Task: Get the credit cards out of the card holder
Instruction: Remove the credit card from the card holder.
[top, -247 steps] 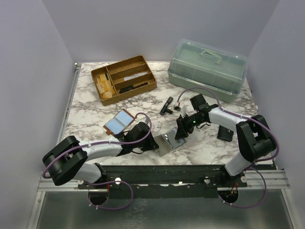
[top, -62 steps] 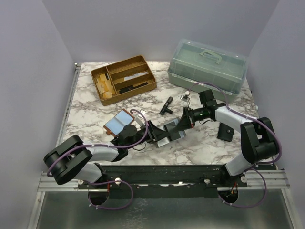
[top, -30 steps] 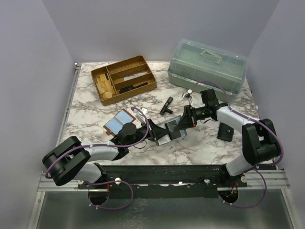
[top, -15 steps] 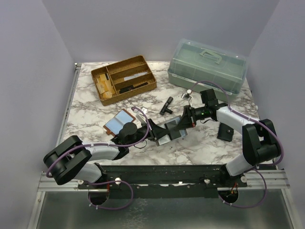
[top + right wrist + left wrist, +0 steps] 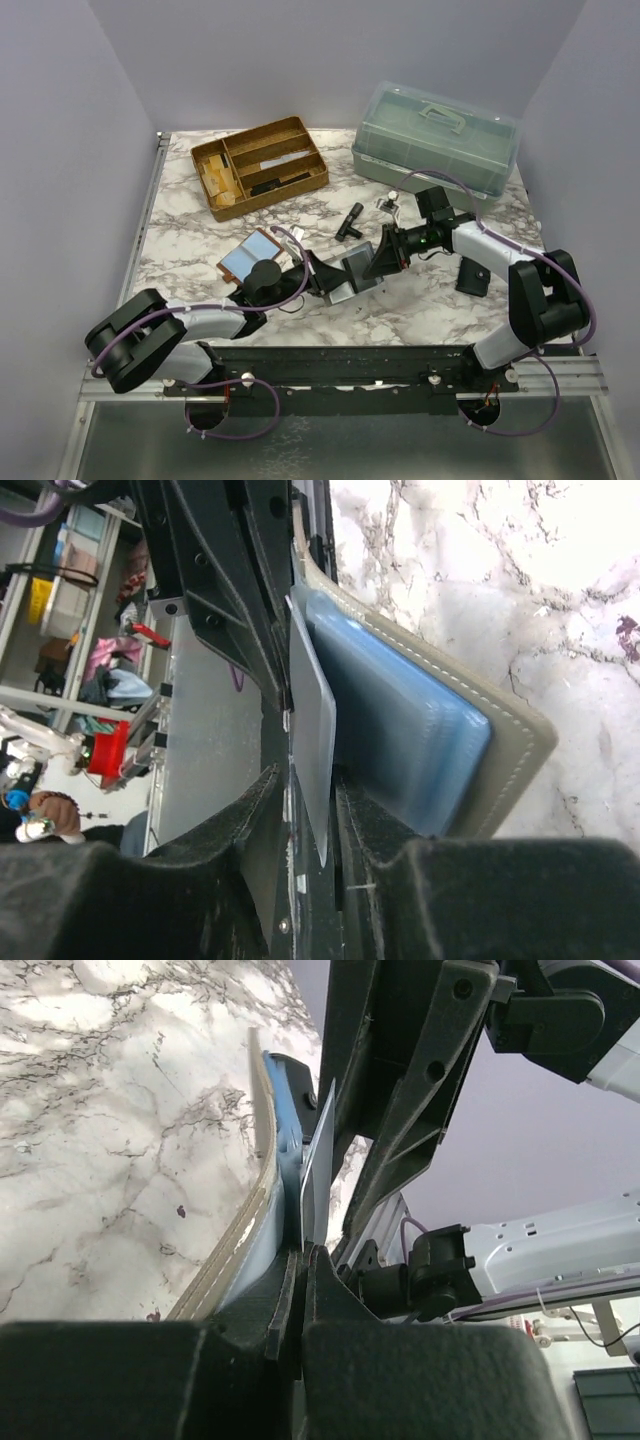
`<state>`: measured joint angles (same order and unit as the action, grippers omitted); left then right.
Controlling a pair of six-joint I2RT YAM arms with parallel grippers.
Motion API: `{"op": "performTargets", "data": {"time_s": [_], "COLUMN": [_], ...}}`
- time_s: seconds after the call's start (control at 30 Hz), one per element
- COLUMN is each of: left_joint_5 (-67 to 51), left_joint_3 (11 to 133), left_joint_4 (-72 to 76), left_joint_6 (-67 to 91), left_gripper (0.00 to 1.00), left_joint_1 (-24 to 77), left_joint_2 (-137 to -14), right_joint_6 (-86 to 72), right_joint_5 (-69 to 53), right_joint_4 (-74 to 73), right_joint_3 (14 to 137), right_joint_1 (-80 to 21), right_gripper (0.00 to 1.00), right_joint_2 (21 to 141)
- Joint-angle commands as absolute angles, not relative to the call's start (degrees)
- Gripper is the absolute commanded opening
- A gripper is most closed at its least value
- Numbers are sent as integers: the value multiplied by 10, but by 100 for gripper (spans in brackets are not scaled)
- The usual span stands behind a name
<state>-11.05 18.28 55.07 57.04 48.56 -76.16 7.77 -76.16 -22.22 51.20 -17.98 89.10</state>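
Judging by its thin edge, the pale-grey plastic credit card (image 5: 315,720) should be light, stiff and slick. Take it flat across both faces near its exposed end, not by a corner, and pull straight along the pocket.

It stands partly inside the tan, stitched, blue-lined folding card holder (image 5: 358,272), which sits between the two arms over the middle of the marble-patterned table (image 5: 420,310).

Your left gripper (image 5: 302,1290) has its fingers pressed together on the holder's near edge, steadying it. Your right gripper (image 5: 305,785) has its fingers a little apart on either side of the card's free edge, with a gap showing, so nothing is pinched there.

The holder looks soft, so expect it to flex and drag if the card sticks.

From above, the grippers cover the pocket mouth, so how deep the card sits is hidden. In the left wrist view the card's lower edge runs into the closed fingers. It may be caught there with the lining, but the view is too tight to say.
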Motion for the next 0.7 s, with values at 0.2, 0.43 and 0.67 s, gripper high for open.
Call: {"op": "performTargets", "data": {"time_s": [0.2,0.43,0.67], "left_joint_5": [-134,-151,-180], "left_joint_3": [123,123,153], "left_joint_4": [598,591,595], "left_joint_6": [520,503,506], "left_gripper": [0,0,0], "left_joint_1": [471,470,470], "left_joint_2": [-684,-656,-682], "right_joint_6": [129,108,128], "right_joint_5": [-758,-750,-816], "right_joint_4": [-258,-247,-271], "right_joint_3": [510,506,517], "right_joint_1": [-108,-106,-128], "right_gripper": [53,76,79], "right_joint_2": [814,858,890]}}
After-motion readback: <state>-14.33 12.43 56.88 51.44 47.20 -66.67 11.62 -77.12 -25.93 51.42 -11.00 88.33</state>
